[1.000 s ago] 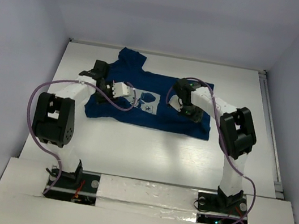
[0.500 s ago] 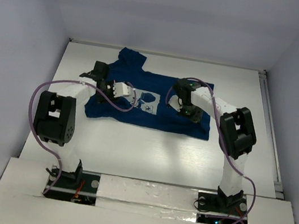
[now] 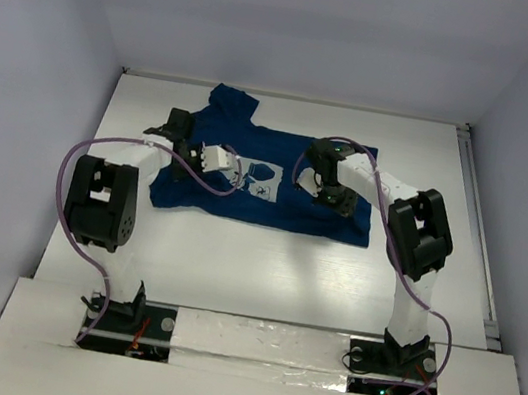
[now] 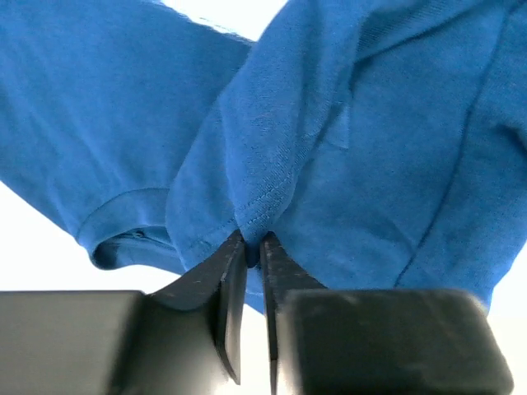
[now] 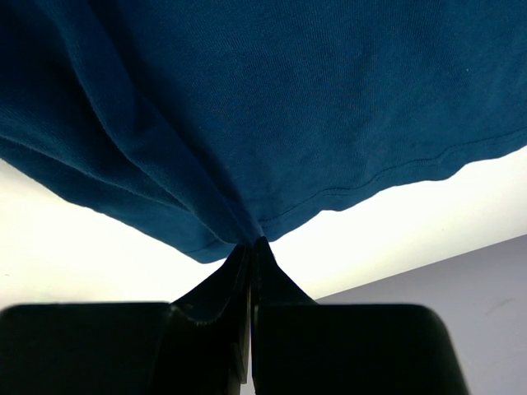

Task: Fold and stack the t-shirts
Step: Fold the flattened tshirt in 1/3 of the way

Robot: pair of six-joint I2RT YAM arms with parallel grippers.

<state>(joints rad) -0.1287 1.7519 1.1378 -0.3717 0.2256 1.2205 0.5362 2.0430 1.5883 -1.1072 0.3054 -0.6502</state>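
Observation:
A dark navy t-shirt (image 3: pixel 273 204) with a small white chest print lies spread across the back of the white table (image 3: pixel 262 268). My left gripper (image 3: pixel 183 149) stands over its left side, near the sleeve. In the left wrist view that gripper (image 4: pixel 254 240) is shut on a pinched fold of the t-shirt (image 4: pixel 370 123) by a stitched hem. My right gripper (image 3: pixel 326 180) is over the shirt's right part. The right wrist view shows this gripper (image 5: pixel 251 243) shut on the edge of the t-shirt (image 5: pixel 288 99), which rises from the table there.
Grey walls enclose the table on the left, back and right. A metal rail (image 3: pixel 471 232) runs along the right edge. Bare white tabletop lies between the shirt and the arm bases (image 3: pixel 260 344).
The left arm's elbow has shifted slightly to the right and its jaws have closed onto the cloth. The right arm and the shirt's outline look unchanged.

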